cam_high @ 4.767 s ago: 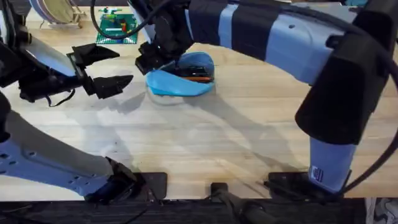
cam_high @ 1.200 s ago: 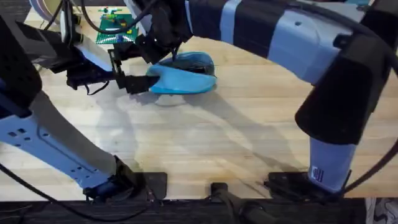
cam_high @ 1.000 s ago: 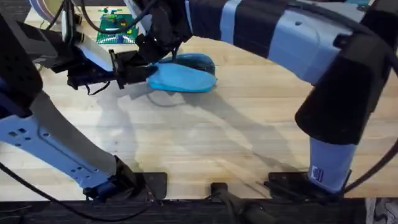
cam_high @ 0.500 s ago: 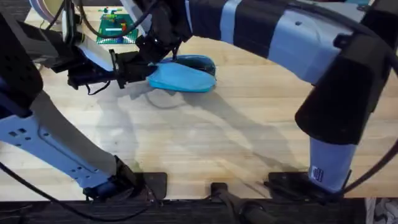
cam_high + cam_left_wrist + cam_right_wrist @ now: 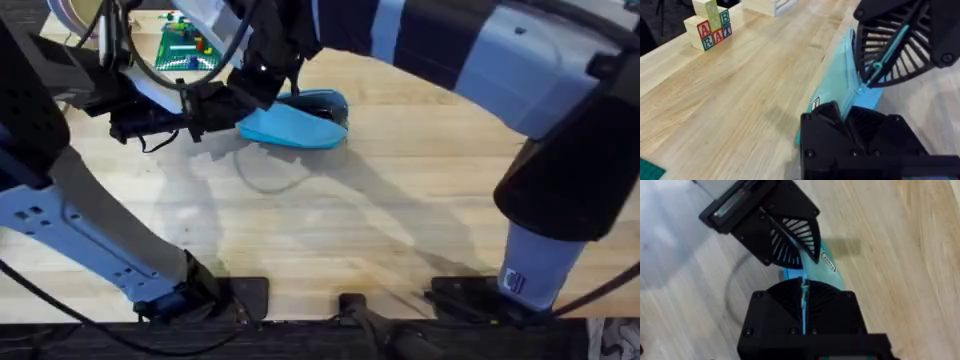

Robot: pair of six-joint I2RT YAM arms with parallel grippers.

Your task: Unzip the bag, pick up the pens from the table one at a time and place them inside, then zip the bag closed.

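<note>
Left gripper clamped on light blue pencil pouch end, right gripper pinching zipper pull beside it

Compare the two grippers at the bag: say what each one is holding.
The left gripper is shut on the end of the bag; the right gripper is shut on the thin blue zipper pull. The left reaches in from the side, the right from above. Both are black and meet at the same end.
</note>
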